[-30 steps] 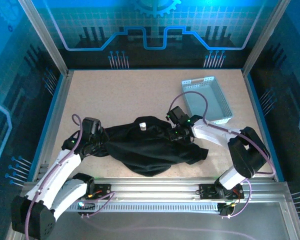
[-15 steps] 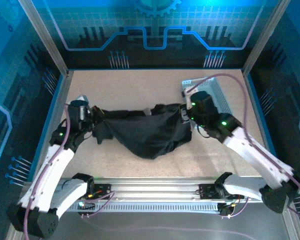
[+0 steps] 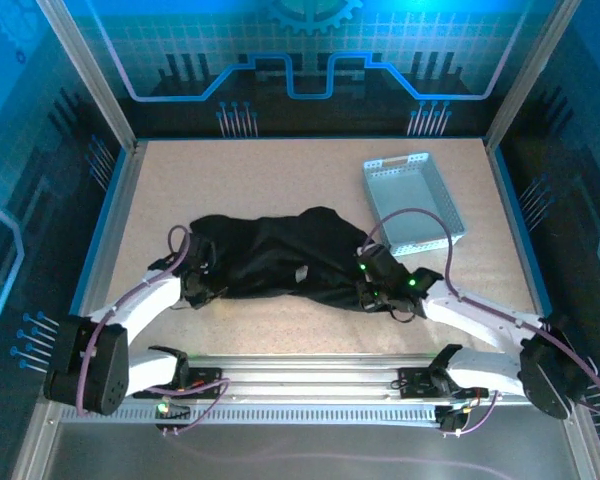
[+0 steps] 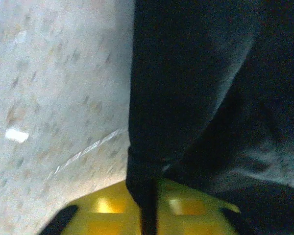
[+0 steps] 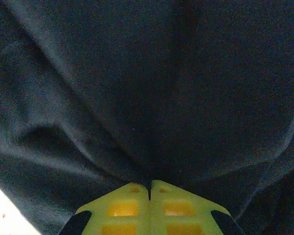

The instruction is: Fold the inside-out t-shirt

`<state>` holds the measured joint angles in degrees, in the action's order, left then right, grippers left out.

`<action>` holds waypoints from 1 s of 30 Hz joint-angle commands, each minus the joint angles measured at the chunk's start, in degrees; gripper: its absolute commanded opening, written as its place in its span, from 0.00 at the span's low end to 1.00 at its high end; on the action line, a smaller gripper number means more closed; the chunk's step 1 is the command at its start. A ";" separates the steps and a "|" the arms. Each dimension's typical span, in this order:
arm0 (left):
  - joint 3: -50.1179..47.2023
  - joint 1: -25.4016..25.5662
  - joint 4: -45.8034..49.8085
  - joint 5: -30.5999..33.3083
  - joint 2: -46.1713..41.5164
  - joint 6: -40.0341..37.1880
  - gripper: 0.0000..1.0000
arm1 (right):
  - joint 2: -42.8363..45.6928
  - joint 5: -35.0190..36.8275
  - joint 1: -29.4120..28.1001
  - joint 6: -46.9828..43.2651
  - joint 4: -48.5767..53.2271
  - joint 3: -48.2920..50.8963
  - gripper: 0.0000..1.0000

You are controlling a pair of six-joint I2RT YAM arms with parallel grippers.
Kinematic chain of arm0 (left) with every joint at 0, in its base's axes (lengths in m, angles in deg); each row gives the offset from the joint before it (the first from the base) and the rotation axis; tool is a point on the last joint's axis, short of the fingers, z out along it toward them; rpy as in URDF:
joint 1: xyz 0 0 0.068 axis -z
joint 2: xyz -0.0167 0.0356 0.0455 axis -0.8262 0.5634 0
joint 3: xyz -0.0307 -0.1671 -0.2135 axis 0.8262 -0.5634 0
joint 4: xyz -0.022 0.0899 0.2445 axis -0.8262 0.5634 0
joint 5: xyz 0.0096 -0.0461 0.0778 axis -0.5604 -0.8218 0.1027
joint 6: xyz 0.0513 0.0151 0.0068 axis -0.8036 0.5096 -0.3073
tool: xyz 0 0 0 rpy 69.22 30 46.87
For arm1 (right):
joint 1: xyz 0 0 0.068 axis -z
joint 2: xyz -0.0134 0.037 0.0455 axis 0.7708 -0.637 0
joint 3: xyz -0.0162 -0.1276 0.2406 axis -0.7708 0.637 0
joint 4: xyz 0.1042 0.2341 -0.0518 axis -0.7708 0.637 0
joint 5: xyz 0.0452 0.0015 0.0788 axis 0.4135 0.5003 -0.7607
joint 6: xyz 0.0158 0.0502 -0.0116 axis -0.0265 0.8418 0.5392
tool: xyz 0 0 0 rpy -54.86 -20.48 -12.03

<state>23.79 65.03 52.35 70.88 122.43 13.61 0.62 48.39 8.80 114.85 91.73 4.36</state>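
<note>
Both arms pinch the shirt [image 3: 270, 255] at opposite ends, I'd say to stretch it flat for a fold. The left gripper [image 4: 148, 198] and right gripper [image 5: 150, 188] are each clamped on black cloth. It lies rumpled mid-table, near the tray [image 3: 416, 200], with a pale label [image 3: 301, 274] showing

A light grey perforated tray [image 3: 414, 203] sits slightly skewed on the speckled beige surface [image 3: 260, 180]. Beyond the tray stands a blue-lit patterned panel [image 3: 300, 60]. Well nearer than the tray runs a slotted aluminium rail [image 3: 310, 375].
</note>
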 commanded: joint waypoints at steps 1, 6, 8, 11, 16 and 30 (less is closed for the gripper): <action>5.10 -0.23 1.56 -0.24 -7.89 -0.70 0.33 | 6.79 -2.31 -0.63 2.35 -5.32 -2.68 0.00; 15.48 6.81 11.93 9.78 -12.56 -1.59 0.59 | 10.81 -6.31 -2.61 2.03 -8.98 -1.29 0.00; 18.81 14.25 14.42 12.65 -12.72 0.85 0.62 | 11.33 -6.43 -4.56 2.56 -9.77 -0.87 0.00; 19.85 25.89 9.19 10.29 -9.92 4.96 0.62 | 11.97 -5.00 -7.44 3.47 -11.14 0.07 0.00; 21.26 40.42 -5.03 5.96 2.16 7.14 0.61 | 12.26 -3.15 -8.20 4.10 -11.45 0.55 0.00; 26.47 47.11 -3.28 18.25 15.52 12.34 0.64 | 13.38 -1.89 -9.52 2.94 -11.71 1.43 0.00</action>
<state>50.98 111.80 48.16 83.58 137.40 22.68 12.81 45.60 0.41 117.67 82.03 5.34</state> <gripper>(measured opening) 0.637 0.061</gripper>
